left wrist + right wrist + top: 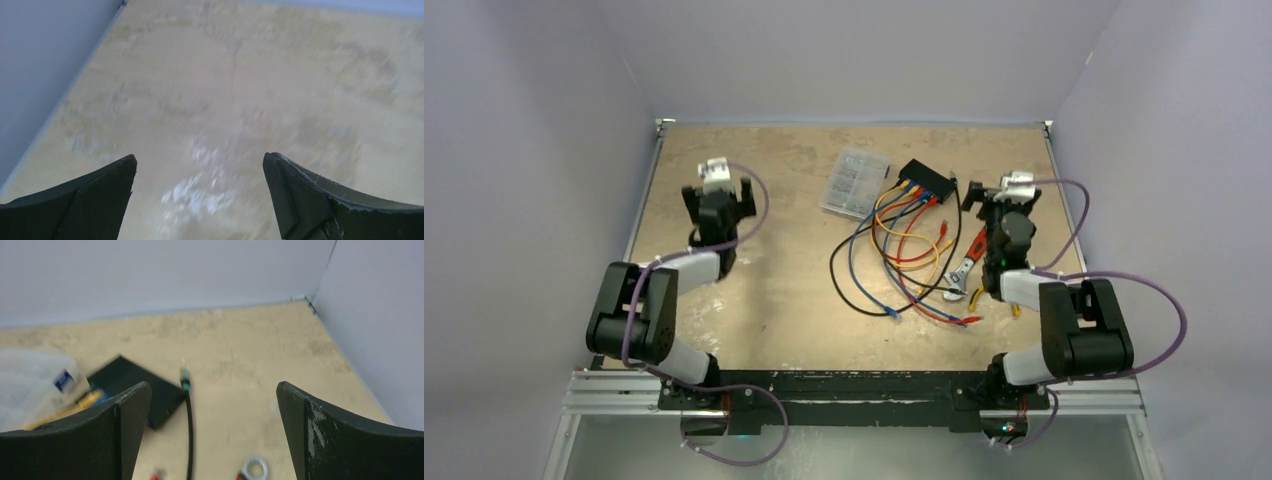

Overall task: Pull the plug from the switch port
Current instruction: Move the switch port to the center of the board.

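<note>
While both arms hang over the table, the left gripper stands with jaws spread wide and nothing between them, above bare tabletop on the left side. The right gripper, likewise wide apart and empty, is just right of the switch, which lies toward the far edge, right of centre, beside a clear compartment case. Coloured cables run from the switch's near long side and sprawl toward the arms; a black cable's green-tipped end lies just beside the switch's corner.

Pale lilac walls on three sides of a scuffed tan tabletop
</note>
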`<state>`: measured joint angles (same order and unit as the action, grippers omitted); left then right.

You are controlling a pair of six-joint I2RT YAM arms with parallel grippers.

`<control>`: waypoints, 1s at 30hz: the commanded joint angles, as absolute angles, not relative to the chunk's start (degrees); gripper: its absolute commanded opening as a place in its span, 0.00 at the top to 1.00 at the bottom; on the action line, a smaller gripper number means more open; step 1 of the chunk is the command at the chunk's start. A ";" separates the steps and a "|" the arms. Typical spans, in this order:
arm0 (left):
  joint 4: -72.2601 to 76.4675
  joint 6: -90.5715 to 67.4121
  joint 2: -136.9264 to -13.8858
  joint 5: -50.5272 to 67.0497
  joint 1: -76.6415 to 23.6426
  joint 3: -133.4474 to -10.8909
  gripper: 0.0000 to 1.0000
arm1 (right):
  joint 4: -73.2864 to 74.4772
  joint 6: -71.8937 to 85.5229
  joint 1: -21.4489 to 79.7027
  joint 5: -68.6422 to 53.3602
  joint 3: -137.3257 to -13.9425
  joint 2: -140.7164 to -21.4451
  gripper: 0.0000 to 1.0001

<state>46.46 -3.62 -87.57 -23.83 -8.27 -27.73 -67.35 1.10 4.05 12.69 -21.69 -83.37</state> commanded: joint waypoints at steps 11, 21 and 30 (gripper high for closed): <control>-21.62 -23.92 -93.07 -8.08 -7.74 -78.42 0.01 | -18.73 22.34 3.82 20.01 -57.30 -89.56 0.01; -16.51 -21.67 -93.51 6.25 -7.59 -77.76 0.01 | 4.29 20.68 3.56 -1.73 -92.55 -118.52 0.01; -10.82 -20.98 -90.05 7.82 -7.54 -73.40 0.01 | 11.86 20.12 2.81 -11.17 -100.75 -128.33 0.01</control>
<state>-15.31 -21.89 -94.02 5.39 -8.14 -73.84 8.54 19.88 3.42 -3.73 -98.94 -129.45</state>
